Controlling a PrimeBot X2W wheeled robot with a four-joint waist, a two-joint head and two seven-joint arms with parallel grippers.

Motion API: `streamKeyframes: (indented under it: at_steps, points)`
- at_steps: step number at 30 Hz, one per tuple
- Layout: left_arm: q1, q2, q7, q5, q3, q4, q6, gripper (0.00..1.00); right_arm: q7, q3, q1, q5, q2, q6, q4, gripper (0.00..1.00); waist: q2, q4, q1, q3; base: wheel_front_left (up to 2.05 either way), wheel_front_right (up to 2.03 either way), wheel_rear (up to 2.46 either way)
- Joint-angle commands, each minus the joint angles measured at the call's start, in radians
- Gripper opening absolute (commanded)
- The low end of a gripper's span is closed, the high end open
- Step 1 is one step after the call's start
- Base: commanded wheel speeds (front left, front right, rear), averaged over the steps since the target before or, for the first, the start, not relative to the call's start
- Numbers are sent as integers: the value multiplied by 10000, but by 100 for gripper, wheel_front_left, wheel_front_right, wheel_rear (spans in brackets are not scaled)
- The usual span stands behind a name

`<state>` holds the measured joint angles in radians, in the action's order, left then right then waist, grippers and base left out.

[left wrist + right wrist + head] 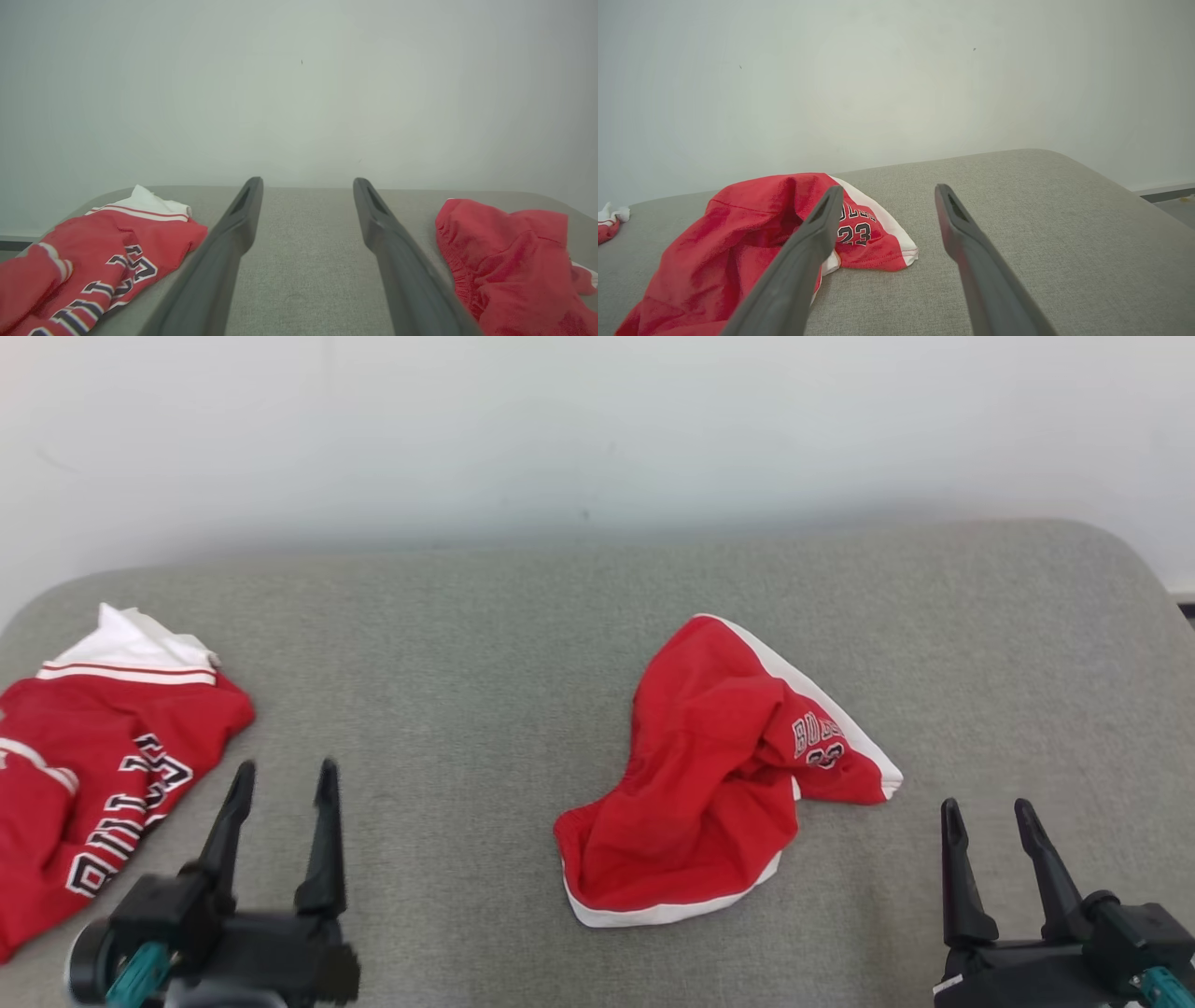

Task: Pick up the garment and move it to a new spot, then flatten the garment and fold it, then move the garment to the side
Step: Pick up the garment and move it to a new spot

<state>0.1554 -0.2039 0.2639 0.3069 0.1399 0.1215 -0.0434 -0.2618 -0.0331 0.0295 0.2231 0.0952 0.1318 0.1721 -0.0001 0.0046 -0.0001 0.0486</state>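
A crumpled red garment (709,775) with white trim and a "23" print lies in a heap at the middle of the grey fabric surface (467,635); it also shows in the left wrist view (504,252) and the right wrist view (738,233). A second red garment (103,756), a lettered jersey with a white band, lies at the far left edge (103,252). My left gripper (287,767) stands open and empty just right of the jersey (307,182). My right gripper (987,805) is open and empty, right of the crumpled heap (888,187).
A pale wall (597,429) rises directly behind the grey surface. The surface has rounded far corners and drops off at the right (1134,186). Bare fabric stretches between the two garments and to the right of the heap.
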Motion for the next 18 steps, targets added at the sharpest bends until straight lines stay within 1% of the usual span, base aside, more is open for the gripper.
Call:
streamKeyframes:
  at_steps: [1,4,9,15,18]
  points:
    - [-300,-45,9,-106,-161,-150,77,100,-46,38,-140,-11,56,-21,10,100,1,244,1,-252,0,0,0]
    - [-919,35,8,-262,-482,-513,220,100,-31,142,-196,16,87,-21,36,100,1,346,1,-372,0,0,0]
    - [-1710,412,10,-407,-969,-892,477,100,-29,226,-274,129,163,-21,56,100,1,448,1,-518,0,0,0]
    - [-2132,861,8,-791,-1327,-817,780,100,-23,353,-291,115,183,-21,29,100,1,495,1,-541,0,0,0]
    - [-2220,943,10,-939,-1402,-737,871,100,-14,390,-323,126,191,-21,69,100,1,498,1,-535,0,0,0]
